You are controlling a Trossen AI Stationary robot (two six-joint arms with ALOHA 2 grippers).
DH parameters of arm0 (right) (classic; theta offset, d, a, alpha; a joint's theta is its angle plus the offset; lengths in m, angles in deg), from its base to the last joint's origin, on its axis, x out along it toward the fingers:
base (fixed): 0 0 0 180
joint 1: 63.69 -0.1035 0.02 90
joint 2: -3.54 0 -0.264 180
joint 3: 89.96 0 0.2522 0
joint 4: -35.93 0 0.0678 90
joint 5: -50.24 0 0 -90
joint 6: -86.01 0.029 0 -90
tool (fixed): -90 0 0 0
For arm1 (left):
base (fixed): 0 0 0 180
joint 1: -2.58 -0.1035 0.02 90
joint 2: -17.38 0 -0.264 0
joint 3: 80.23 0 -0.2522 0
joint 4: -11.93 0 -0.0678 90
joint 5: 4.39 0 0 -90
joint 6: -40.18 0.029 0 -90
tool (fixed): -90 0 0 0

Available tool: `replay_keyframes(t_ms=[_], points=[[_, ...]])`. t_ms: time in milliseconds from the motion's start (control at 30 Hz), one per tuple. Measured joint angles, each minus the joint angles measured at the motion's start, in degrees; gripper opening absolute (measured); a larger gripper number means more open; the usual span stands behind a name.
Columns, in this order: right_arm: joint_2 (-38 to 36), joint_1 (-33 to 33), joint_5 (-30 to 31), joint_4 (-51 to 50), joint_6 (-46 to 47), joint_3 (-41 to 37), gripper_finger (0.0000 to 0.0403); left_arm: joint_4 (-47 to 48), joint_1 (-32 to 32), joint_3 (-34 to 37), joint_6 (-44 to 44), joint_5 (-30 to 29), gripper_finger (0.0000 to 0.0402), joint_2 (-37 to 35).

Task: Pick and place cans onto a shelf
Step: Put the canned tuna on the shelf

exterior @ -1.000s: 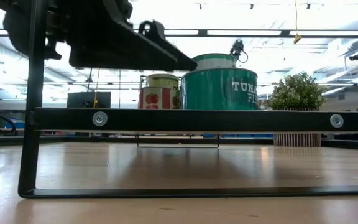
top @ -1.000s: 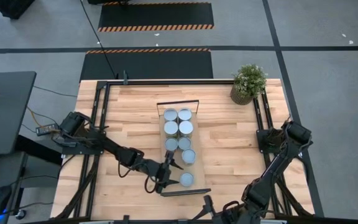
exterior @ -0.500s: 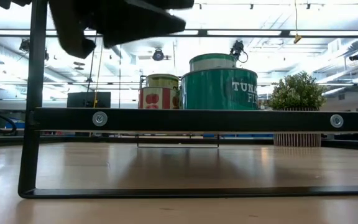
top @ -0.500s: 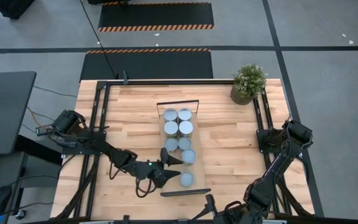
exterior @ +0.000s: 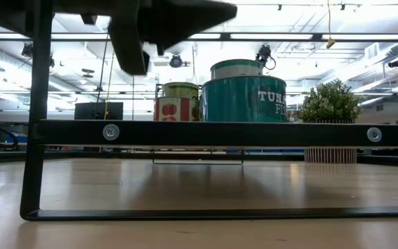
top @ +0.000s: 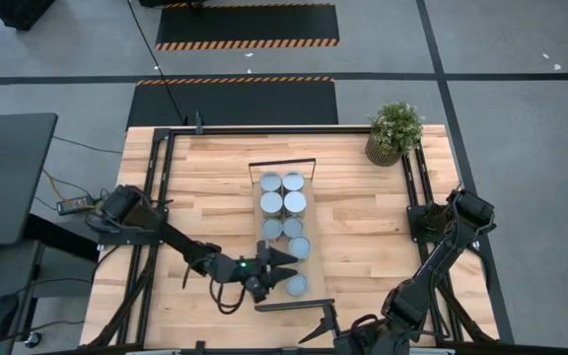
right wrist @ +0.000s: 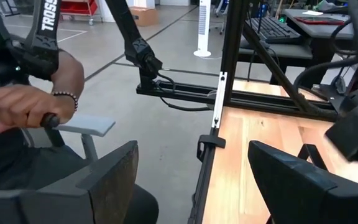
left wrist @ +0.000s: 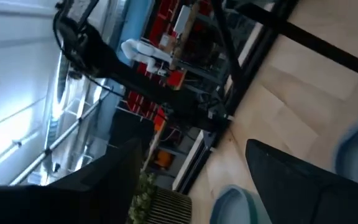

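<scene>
Several cans with silvery-blue tops (top: pixel 282 203) stand upright on the shelf (top: pixel 280 166), a long light-wood board with black frame bars in the middle of the table. One can (top: pixel 299 248) and another (top: pixel 295 285) stand nearer the shelf's near end. My left gripper (top: pixel 282 264) is open and empty at the shelf's left edge, its fingers pointing toward the table's right, level with the gap between these two cans. Its wrist view (left wrist: pixel 194 146) shows two can tops (left wrist: pixel 235 202) ahead. My right gripper (top: pixel 321 325) waits open at the table's near edge.
A potted green plant (top: pixel 394 130) stands at the far right corner. The low view shows the shelf's near frame bar (exterior: pixel 220 133), with a teal can (exterior: pixel 244 93) and a red can (exterior: pixel 177 104) behind it. A person's hand (right wrist: pixel 23 102) shows beyond the table.
My left gripper has gone a little toward the table's right edge, closer to the two cans near the shelf's near end, and has turned so that its fingers point right. The cans have stayed where they were.
</scene>
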Motion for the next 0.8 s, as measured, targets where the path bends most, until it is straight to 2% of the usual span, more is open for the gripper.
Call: replay_keyframes(t_ms=[167, 267, 400, 633, 800], points=[[-0.51, -0.39, 0.22, -2.06, -0.44, 0.0, 0.031, -0.3, 0.46, -1.22, 3.64, 2.66, 0.0293, 3.41], [-1.57, -1.02, 2.31, -2.82, -2.47, 0.0, 0.031, 0.29, 0.3, -2.04, 4.98, 5.8, 0.0293, 5.17], [-2.66, -1.22, 2.91, -3.8, -4.06, 0.0, 0.031, 0.08, -0.28, -4.02, 5.46, 6.17, 0.0293, 6.81], [-3.72, -1.18, 5.01, -7.78, -2.91, 0.02, 0.031, 0.03, -1.32, -6.09, 5.79, 6.74, 0.0293, 6.98], [-3.72, -0.98, 5.03, -7.67, -2.97, 0.02, 0.031, 3.45, -2.36, -7.03, 5.77, 10.15, 0.0293, 6.98]])
